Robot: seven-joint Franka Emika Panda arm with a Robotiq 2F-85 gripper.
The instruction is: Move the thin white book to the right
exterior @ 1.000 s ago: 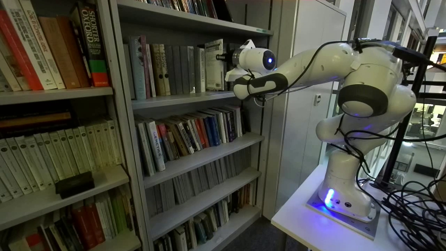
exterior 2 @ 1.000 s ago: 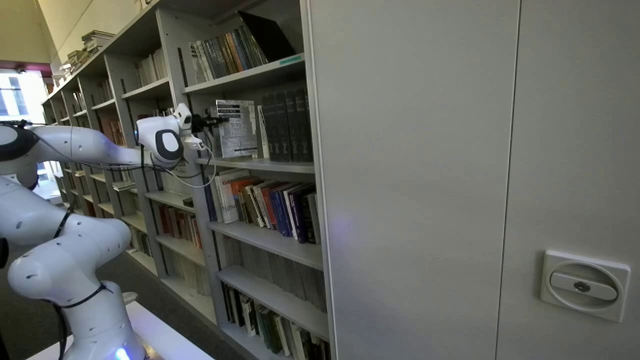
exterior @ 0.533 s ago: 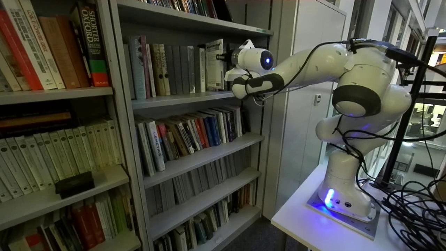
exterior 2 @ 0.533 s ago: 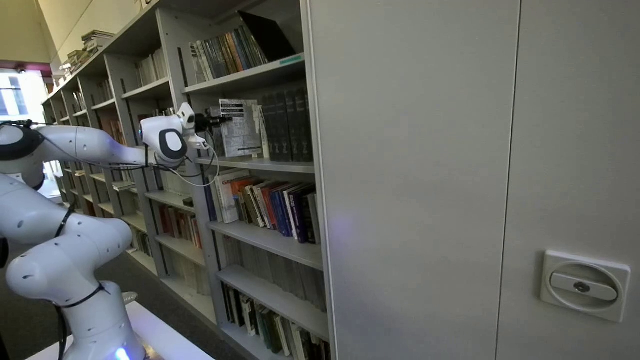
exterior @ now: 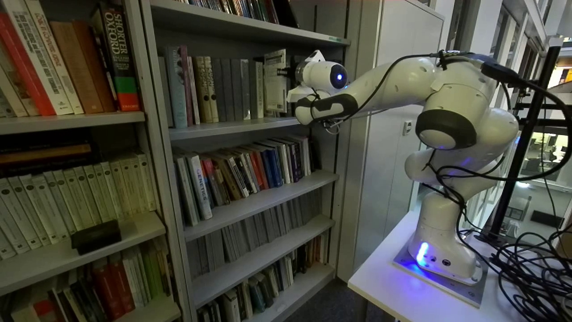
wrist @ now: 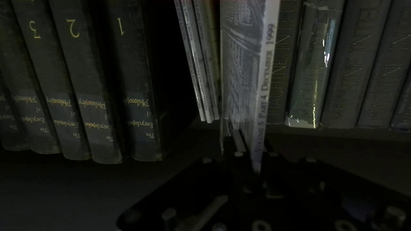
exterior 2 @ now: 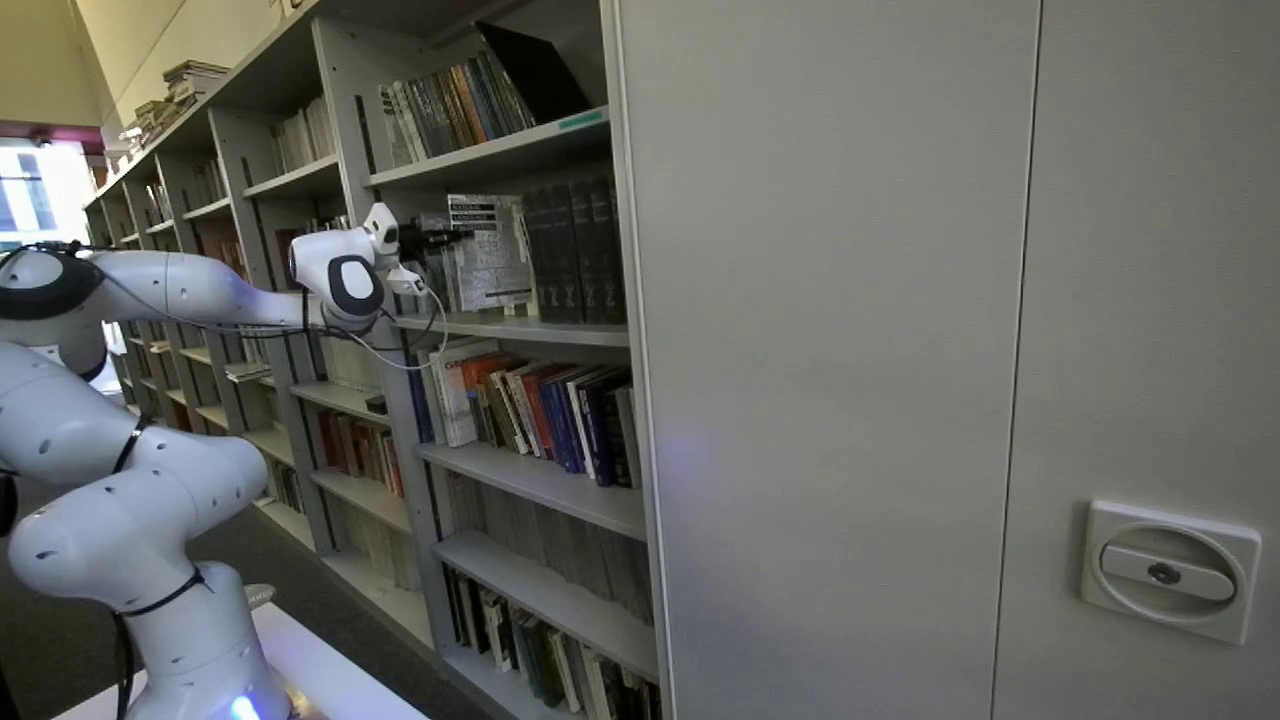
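Wrist view: dark, angular fingers [wrist: 238, 143], nearly together, pinch the flat, straight-edged thin white book [wrist: 248, 72].

In the wrist view, encyclopedia volumes [wrist: 82, 64] stand left of the book [wrist: 244, 70] between the jaws, other volumes [wrist: 353, 64] right.

The thin book [exterior 2: 492, 265] is showing grey-and-white patterning and black bands; the hand [exterior 2: 466, 236] on it is looking black. Near the book, encyclopedias [wrist: 83, 67] are wearing gold-lettered black; below it, spines [exterior: 263, 167] are mixing blue and red.
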